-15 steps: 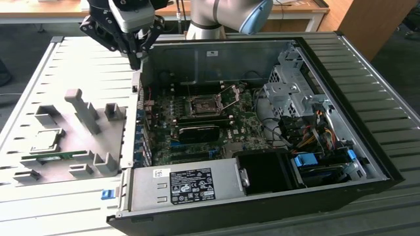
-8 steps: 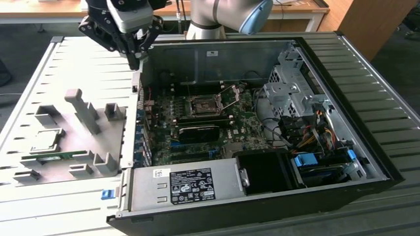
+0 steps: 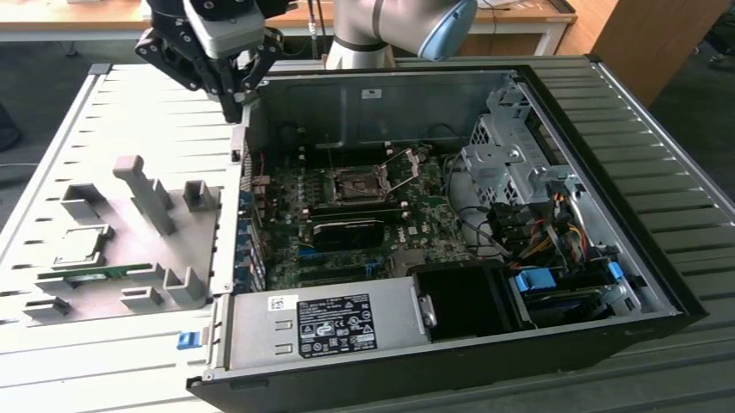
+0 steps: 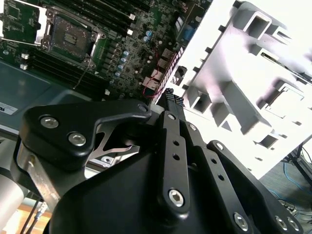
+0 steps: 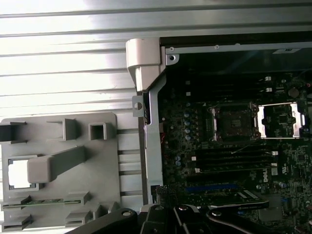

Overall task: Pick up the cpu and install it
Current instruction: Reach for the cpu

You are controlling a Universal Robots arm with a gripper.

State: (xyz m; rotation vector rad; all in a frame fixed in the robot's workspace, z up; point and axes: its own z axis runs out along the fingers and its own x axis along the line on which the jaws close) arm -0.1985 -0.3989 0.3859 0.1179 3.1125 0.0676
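The cpu (image 3: 81, 246), a small flat silver-grey square, lies in a recess of the grey holder plate (image 3: 138, 297) at the exterior view's left, outside the computer case. In the first wrist view the cpu (image 5: 15, 173) shows as a bright square in that plate. The black socket (image 3: 354, 184) on the motherboard has nothing in it, and its metal frame (image 3: 404, 167) is flipped up. My gripper (image 3: 237, 110) hangs above the case's rear left corner, shut with nothing in it, well away from the cpu. Its fingertips (image 4: 170, 95) meet; the socket (image 4: 73, 36) lies beyond.
A long green memory stick (image 3: 98, 274) lies in the plate beside the cpu. Grey posts (image 3: 144, 194) stand up from the plate. The case wall (image 3: 239, 215) separates plate and motherboard. Drive cages and cables (image 3: 540, 206) crowd the case's right side.
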